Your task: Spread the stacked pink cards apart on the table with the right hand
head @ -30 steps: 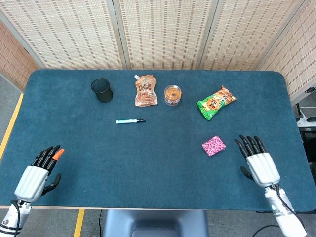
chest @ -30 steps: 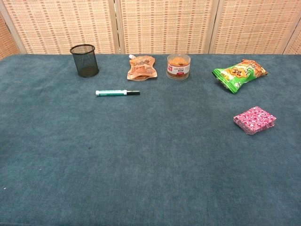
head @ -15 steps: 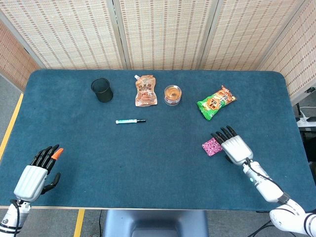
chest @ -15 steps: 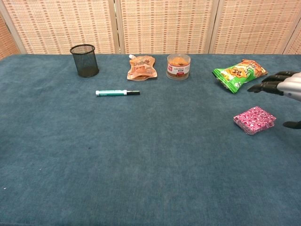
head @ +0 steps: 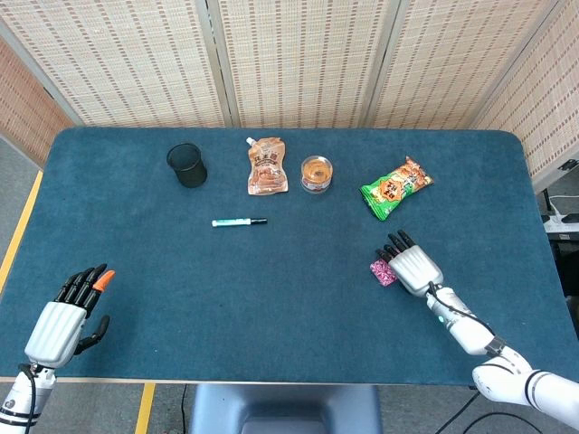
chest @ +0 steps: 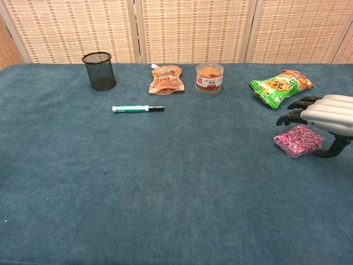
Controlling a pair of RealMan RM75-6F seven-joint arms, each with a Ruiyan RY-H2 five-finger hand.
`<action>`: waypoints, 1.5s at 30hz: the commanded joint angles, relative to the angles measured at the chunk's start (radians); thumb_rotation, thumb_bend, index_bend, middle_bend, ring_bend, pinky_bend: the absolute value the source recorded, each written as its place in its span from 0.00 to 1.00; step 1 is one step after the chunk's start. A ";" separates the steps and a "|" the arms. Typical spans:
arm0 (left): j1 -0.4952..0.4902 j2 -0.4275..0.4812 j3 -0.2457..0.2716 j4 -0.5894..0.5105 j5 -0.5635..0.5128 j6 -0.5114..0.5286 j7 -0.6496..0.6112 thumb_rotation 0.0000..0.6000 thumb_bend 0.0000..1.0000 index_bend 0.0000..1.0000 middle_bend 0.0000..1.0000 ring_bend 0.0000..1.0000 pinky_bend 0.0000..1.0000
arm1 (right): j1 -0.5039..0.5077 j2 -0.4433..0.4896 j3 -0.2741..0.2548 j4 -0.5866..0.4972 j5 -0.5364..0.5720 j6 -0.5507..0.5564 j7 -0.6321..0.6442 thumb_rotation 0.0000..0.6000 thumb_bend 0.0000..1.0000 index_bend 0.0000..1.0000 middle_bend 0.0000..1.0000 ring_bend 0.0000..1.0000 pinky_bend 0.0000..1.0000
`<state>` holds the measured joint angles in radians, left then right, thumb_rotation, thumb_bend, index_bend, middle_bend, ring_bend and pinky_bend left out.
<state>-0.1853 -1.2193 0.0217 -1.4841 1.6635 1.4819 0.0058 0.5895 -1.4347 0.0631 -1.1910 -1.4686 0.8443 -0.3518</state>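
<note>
Chest view shows the right hand (chest: 325, 115) hovering palm-down over the cards (chest: 298, 141), fingers apart and empty, seemingly poised to press and fan them.

- Blue-green table (head: 289, 316) w/ cloth top; woven screen panels (head: 298, 54) behind.
- Black mesh cup (head: 187, 165), upright, far left of back row.
- Brown pouch (head: 267, 166) lying flat, just beside a small clear tub (head: 317, 174) w/ orange contents.
- Green snack bag (head: 395, 188) lying flat, right end of row.
- Green/white marker pen (head: 239, 221), lying flat, nearer than the cup & pouch, apart from both.
</note>
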 commanded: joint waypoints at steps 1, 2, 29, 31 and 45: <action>0.000 -0.001 -0.001 0.002 -0.001 0.000 0.002 1.00 0.47 0.00 0.00 0.07 0.13 | 0.002 -0.007 -0.003 0.011 -0.001 0.007 -0.005 1.00 0.21 0.17 0.20 0.00 0.00; 0.000 -0.002 -0.002 0.004 -0.002 0.001 0.005 1.00 0.47 0.00 0.00 0.07 0.13 | 0.003 -0.011 -0.003 0.017 -0.002 0.012 -0.012 1.00 0.21 0.16 0.21 0.00 0.00; -0.003 -0.002 -0.006 0.007 -0.017 -0.008 0.003 1.00 0.47 0.00 0.00 0.07 0.13 | 0.032 -0.025 -0.011 -0.001 0.068 0.014 -0.105 1.00 0.21 0.28 0.29 0.03 0.01; -0.003 -0.002 -0.006 0.008 -0.018 -0.010 0.003 1.00 0.47 0.00 0.00 0.07 0.13 | 0.033 -0.023 -0.013 -0.005 0.068 0.016 -0.105 1.00 0.21 0.28 0.29 0.03 0.01; -0.003 -0.003 -0.007 0.014 -0.017 -0.006 -0.002 1.00 0.47 0.00 0.00 0.07 0.13 | 0.042 -0.028 -0.018 -0.007 0.078 0.028 -0.112 1.00 0.21 0.37 0.34 0.08 0.04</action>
<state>-0.1886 -1.2227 0.0148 -1.4702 1.6465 1.4757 0.0040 0.6312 -1.4620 0.0453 -1.1975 -1.3888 0.8710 -0.4648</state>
